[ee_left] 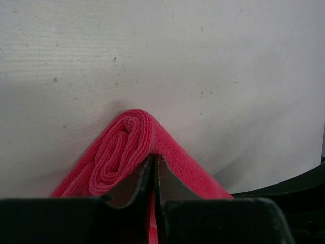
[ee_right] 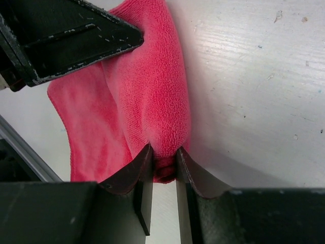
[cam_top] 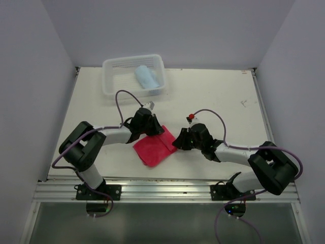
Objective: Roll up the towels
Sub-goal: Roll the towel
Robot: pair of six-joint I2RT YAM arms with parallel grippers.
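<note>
Centre of frame: the pinkish-red towel (cam_top: 154, 148) is lying partly rolled on the table (cam_top: 213, 96), with the left gripper (cam_top: 150, 133) and right gripper (cam_top: 175, 143) each pinching one end of its roll. Farther back, upper centre-left: the light blue towel (cam_top: 146, 77) is resting inside the clear basket (cam_top: 109, 81).

Top cam: red towel (cam_top: 154, 150) far edge hidden under left gripper (cam_top: 151, 132) & right gripper (cam_top: 177, 142); fingertips not vis.
</note>
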